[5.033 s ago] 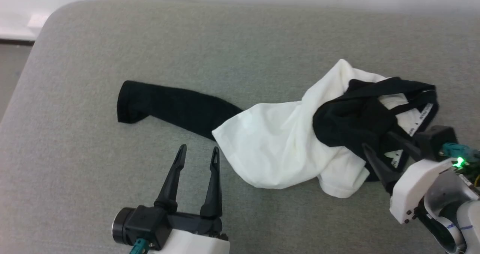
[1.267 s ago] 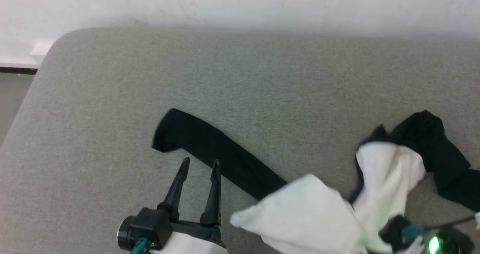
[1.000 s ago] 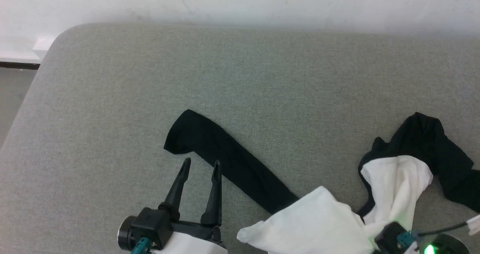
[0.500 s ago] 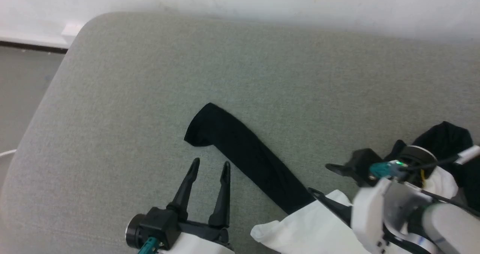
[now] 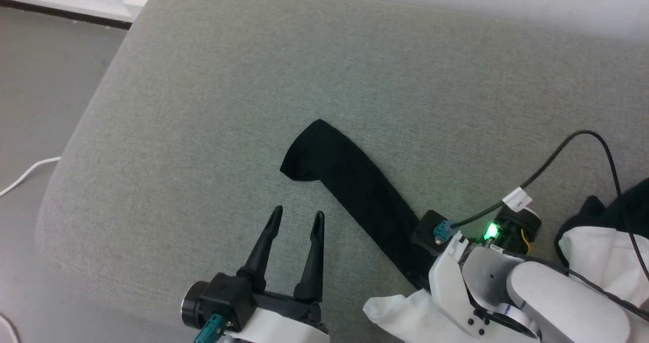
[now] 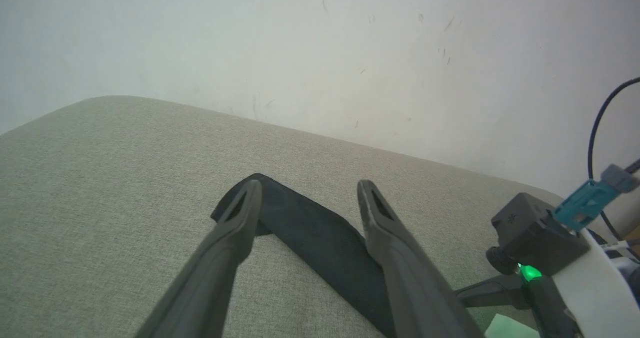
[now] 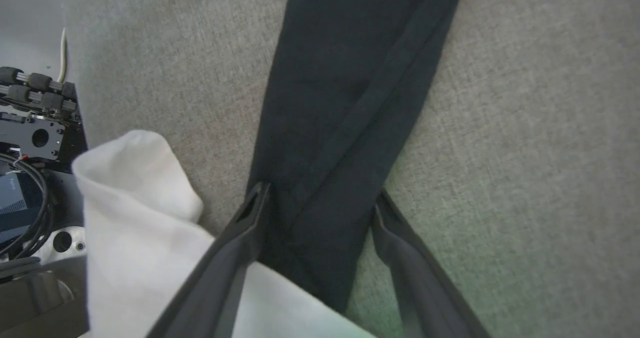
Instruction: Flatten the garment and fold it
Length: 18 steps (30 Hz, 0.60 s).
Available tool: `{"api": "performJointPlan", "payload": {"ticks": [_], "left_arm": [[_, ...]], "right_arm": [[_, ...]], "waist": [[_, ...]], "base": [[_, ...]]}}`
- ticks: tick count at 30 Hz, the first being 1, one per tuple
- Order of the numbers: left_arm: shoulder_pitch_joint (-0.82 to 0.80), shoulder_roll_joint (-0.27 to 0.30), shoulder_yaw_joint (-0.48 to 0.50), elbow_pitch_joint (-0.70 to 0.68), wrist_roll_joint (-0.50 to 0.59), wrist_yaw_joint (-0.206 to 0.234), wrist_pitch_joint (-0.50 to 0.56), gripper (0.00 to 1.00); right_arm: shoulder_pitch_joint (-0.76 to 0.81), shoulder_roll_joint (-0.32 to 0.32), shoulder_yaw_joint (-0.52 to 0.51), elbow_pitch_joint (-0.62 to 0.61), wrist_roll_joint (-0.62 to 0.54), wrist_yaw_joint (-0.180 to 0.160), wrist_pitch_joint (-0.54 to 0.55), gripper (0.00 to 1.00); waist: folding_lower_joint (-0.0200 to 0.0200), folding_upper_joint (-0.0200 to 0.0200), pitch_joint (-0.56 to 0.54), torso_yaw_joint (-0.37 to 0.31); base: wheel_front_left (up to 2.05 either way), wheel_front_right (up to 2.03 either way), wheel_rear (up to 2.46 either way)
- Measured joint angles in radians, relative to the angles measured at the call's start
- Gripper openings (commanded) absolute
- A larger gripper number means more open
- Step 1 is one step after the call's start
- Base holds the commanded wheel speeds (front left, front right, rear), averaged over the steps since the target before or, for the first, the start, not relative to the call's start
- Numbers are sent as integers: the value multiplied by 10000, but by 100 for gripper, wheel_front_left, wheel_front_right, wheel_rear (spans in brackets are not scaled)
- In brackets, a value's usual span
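The garment lies on the cushion. Its black sleeve stretches diagonally, and its white body is bunched at the lower right, with another white fold near the front edge. My right gripper points down at the sleeve, open, one finger on each side of the black strip next to the white fold. In the head view its pale wrist covers the fingers. My left gripper hovers open and empty just left of the sleeve, fingers apart.
The grey-green cushion has a rounded left corner, with floor and a white cable beyond it. A white wall stands behind. A black cable loops from my right wrist. My base shows beside the cushion.
The head camera has shifted. My right arm has swung in from the lower right, off the white cloth, and now stands over the black sleeve with open jaws. The left gripper keeps its pose.
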Motion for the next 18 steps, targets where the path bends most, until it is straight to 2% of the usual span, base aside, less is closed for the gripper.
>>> {"api": "performJointPlan", "payload": {"ticks": [1,2,3,7,11,18], "left_arm": [[0,0,-23,6,-13,8,0,100],[-1,0,-42,12,-50,13,0,100],[-2,0,-67,17,-75,46,0,100],[-11,0,-128,21,-155,65,0,100],[-14,0,-132,4,-155,111,0,100],[-233,-2,-328,-213,-196,188,0,100]], "right_arm": [[-51,36,52,48,94,0,-6,48],[-68,75,52,109,174,0,-44,7],[-71,86,50,171,234,0,-104,0],[-95,77,-67,244,324,17,-550,0],[-546,-128,-874,107,167,15,-1202,0],[-3584,-1116,-1992,-445,-968,13,-1429,0]], "waist": [[1,0,10,47],[1,0,16,87],[1,0,20,121],[1,0,-8,199],[1,0,-47,245],[1,0,-6,457]], "base": [[0,0,0],[0,0,0],[0,0,0],[0,0,0],[0,0,0],[0,0,0]]}}
